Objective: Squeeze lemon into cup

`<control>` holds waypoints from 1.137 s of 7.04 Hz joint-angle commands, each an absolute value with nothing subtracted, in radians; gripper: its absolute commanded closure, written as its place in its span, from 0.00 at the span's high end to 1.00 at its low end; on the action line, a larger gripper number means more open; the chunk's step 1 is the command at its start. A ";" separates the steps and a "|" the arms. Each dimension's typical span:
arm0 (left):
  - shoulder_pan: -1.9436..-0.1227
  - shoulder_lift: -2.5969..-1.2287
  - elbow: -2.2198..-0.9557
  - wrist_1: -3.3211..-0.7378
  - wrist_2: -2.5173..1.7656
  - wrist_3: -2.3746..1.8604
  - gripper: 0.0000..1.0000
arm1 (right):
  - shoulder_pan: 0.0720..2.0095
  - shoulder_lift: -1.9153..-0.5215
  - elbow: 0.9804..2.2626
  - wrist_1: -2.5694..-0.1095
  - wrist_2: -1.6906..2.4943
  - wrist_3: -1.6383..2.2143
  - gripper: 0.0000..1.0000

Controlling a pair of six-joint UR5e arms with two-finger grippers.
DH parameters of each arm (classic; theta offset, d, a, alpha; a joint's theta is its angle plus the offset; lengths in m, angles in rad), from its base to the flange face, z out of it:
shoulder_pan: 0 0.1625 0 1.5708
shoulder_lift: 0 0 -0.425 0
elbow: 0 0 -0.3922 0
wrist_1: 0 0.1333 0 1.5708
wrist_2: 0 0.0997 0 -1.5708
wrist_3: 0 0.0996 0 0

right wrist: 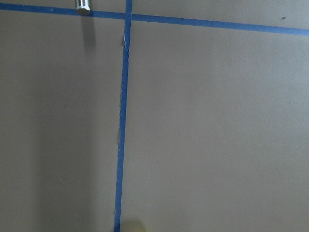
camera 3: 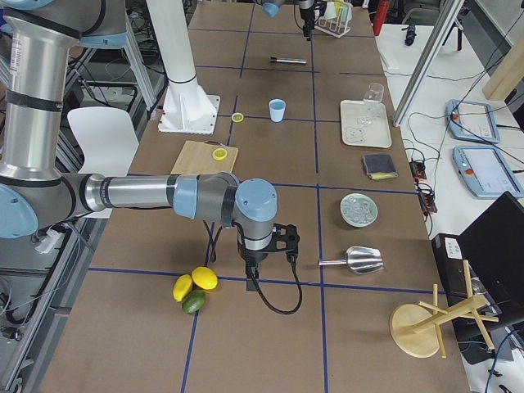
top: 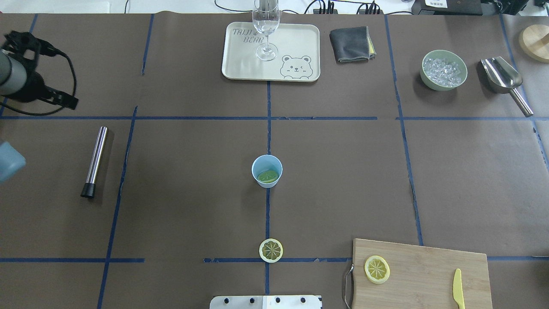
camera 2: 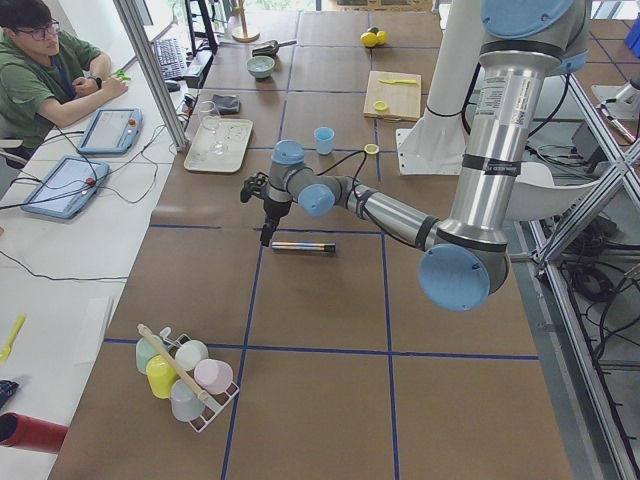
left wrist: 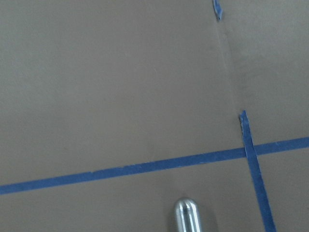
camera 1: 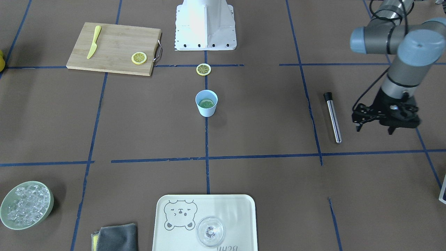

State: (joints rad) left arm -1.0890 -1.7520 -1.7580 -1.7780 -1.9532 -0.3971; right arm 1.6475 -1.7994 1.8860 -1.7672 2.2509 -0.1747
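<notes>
The pale-blue cup (camera 1: 206,103) (top: 266,171) stands upright at the table's centre with a lemon slice (camera 1: 206,103) lying inside it. A second slice (camera 1: 203,69) (top: 271,250) lies on the table between the cup and the robot base. A third (camera 1: 139,58) rests on the cutting board (camera 1: 115,48). My left gripper (camera 1: 374,130) (camera 2: 265,225) hangs open and holds nothing, beside a steel rod (camera 1: 332,116) (top: 94,161), far from the cup. My right gripper (camera 3: 254,258) shows only in the exterior right view, near whole lemons (camera 3: 196,282). I cannot tell whether it is open or shut.
A tray (top: 240,64) with a clear glass (top: 266,30), a grey cloth (top: 351,43), a green bowl of ice (top: 444,69) and a metal scoop (top: 504,79) line the far side. A yellow knife (camera 1: 94,42) lies on the board. A person sits in the exterior left view.
</notes>
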 commanded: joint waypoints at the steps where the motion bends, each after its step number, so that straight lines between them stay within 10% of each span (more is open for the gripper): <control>1: -1.372 -1.772 -1.756 -1.567 -2.081 0.012 1.00 | 1.647 -1.799 1.887 -1.767 2.250 -0.175 1.00; 8: -1.617 -1.462 -1.709 -1.540 -2.285 0.187 1.00 | 1.622 -1.775 1.850 -1.766 2.322 -0.161 1.00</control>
State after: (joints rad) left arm -1.6122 -1.5237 -1.7118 -1.5237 -2.2603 0.1798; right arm 1.6372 -1.7851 1.8510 -1.7664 2.3162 -0.1645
